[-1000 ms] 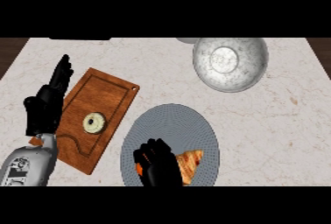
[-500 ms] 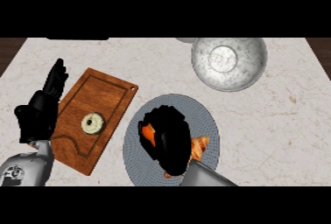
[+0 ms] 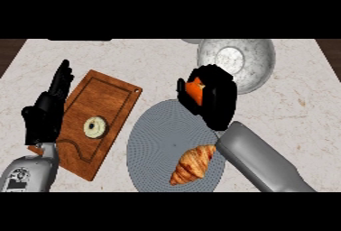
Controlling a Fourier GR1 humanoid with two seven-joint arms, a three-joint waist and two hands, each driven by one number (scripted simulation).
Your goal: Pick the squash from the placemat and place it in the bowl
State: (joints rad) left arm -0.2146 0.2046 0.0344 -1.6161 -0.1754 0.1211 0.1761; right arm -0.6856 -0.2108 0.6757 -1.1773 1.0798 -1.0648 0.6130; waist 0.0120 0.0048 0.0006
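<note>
Marble desk under everything. Round grey placemat just below right hand, croissant on its lower right part. Wooden board beside left hand, small ring-shaped pastry on it. Metal bowl just above and right of right hand. Right hand curled round orange squash, above placemat's top edge. Left hand resting at left, fingers straight, upward.

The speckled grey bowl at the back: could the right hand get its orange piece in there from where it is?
Probably yes. The right hand, curled round the orange squash, is beside the speckled grey bowl, with nothing between them.
</note>
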